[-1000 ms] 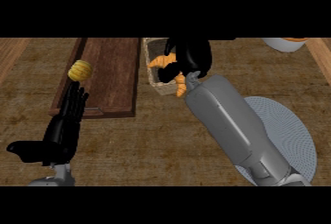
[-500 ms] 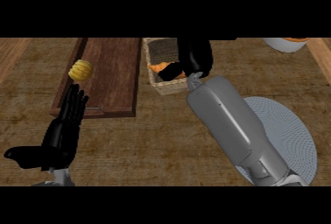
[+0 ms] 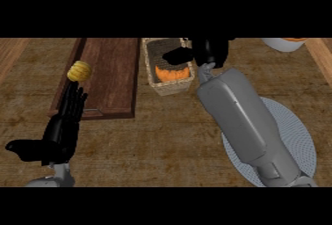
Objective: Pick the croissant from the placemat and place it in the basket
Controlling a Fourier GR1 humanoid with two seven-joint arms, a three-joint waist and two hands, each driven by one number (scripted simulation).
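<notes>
In the head view, the orange croissant [image 3: 172,74] lies inside the tan woven basket [image 3: 167,88] on the wooden counter [image 3: 162,140]. The black right hand [image 3: 206,52] hovers beside the basket's far right edge, its fingers relaxed, holding nothing. The black left hand [image 3: 55,136] rests at lower left, fingers straight, near a yellow ridged object [image 3: 79,71] on a dark wooden board [image 3: 110,74]. The grey round placemat [image 3: 295,140] lies under the right forearm.

Our right forearm [image 3: 243,127] rises from lower right edge, slants far and left across scene, grey and bulky, narrowing at wrist. Our right hand [image 3: 206,52] sits at far centre, black, thumb jutting left, fingers mostly hidden near top edge; whether they curl, we cannot tell. Our left hand [image 3: 59,129] rests at near left, fingers [image 3: 73,100] straight and together pointing far, thumb spread out to left. Left wrist shows grey at lower edge.
</notes>
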